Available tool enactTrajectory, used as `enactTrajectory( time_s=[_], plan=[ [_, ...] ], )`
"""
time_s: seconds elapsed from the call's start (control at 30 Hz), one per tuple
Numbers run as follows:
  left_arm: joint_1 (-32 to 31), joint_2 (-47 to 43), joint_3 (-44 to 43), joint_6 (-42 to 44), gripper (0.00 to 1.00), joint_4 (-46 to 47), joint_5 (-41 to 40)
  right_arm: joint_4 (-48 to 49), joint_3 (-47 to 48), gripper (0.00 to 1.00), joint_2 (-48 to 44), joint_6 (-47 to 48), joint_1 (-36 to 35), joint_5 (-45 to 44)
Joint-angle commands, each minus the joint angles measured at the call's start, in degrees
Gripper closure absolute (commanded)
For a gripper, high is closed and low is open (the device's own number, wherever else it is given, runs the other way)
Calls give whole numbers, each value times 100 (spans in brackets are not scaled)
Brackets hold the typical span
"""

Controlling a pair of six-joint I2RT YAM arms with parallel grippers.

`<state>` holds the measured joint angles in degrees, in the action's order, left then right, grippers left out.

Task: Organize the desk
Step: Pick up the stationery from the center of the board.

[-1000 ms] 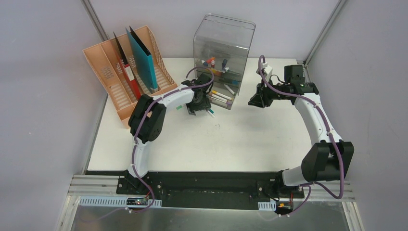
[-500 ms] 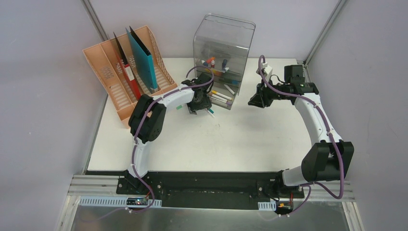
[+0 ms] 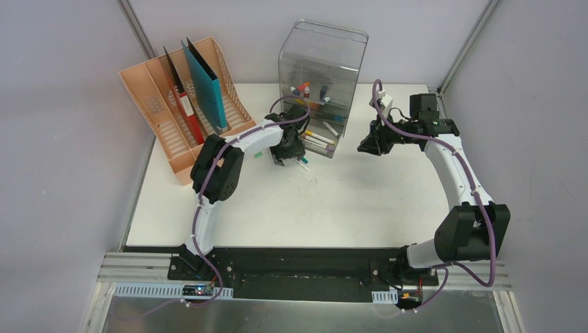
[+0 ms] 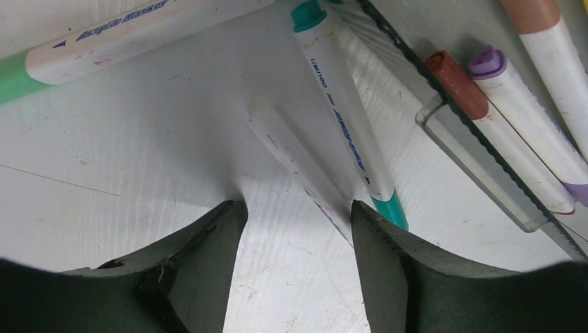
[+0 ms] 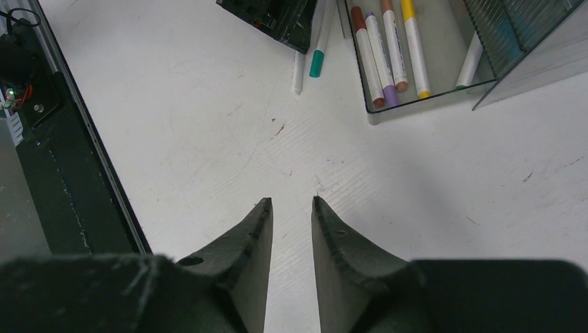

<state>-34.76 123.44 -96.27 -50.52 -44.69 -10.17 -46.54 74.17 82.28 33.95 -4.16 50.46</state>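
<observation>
The white desk (image 3: 333, 201) carries loose markers in front of the clear grey drawer box (image 3: 322, 62). My left gripper (image 3: 286, 151) hangs low over them, open (image 4: 295, 208), with bare desk between its fingers. A teal-capped marker (image 4: 343, 111) and a plain white marker (image 4: 291, 149) lie just ahead of it, the white one running up to the right fingertip (image 4: 374, 229). A green-capped marker (image 4: 104, 38) lies further left. My right gripper (image 3: 367, 144) hovers to the right of the box, narrowly open (image 5: 291, 201) and holding nothing.
The box's pulled-out drawer (image 5: 444, 87) holds several markers, among them a brown one (image 4: 485, 118) and a purple one (image 4: 527, 118). A peach file rack (image 3: 156, 114) with a teal folder (image 3: 206, 83) and a red folder (image 3: 184, 104) stands at the back left.
The left arm's elbow has shifted slightly up and to the right while its gripper stays over the markers. The right arm has not moved.
</observation>
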Motion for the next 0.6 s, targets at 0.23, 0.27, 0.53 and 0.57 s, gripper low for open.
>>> enactTrajectory(
  time_s=[0.23,0.27,0.53,0.57],
  plan=[
    [39,-140,161,270,57,-172,-60,119,25,71,-36,32,10,260],
    [29,-168,221,317,59,-172,-99,116,26,71,-36,32,5,264],
    [29,-392,740,1328,62,-62,-487,109,23,71,-61,34,8,278],
    [31,-427,811,1429,62,-46,-557,105,22,71,-63,39,7,284]
  ],
)
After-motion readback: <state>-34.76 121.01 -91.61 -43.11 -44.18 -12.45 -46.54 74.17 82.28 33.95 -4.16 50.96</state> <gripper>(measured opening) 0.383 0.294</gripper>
